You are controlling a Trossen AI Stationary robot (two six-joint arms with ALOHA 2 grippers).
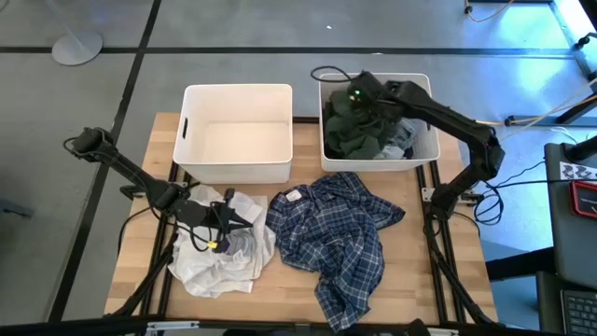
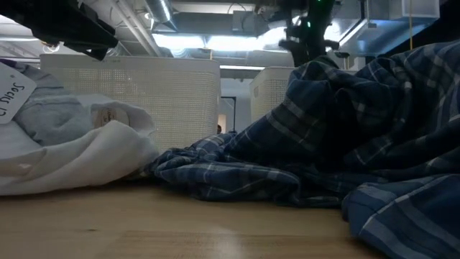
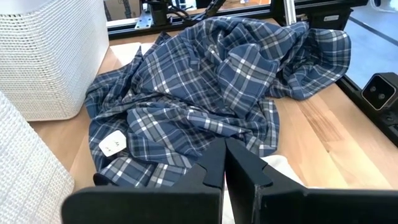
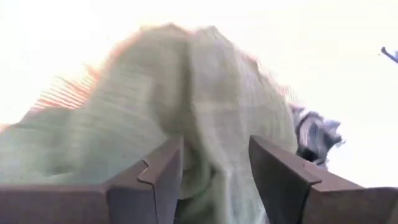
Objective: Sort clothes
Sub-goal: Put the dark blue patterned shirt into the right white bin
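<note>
A navy-and-white plaid shirt lies crumpled on the wooden table, near its middle, and also shows in the left wrist view. A white and pale grey heap of clothes lies to its left. My left gripper hovers well above that heap, shut, pointing at the plaid shirt's edge. Dark green and grey clothes fill the right white bin. My right gripper is open over that bin, its fingers on either side of a hump of green cloth. My left gripper: its shut fingers do not touch the white cloth beneath them. My right gripper points down into the bin, with a ridge of the green garment rising between its open fingers. I cannot tell whether they touch it.
The left white bin stands at the table's far edge, beside the right bin. Bare wood shows right of the plaid shirt and along the near edge. In the low view the plaid shirt and the white cloth block most of the table.
</note>
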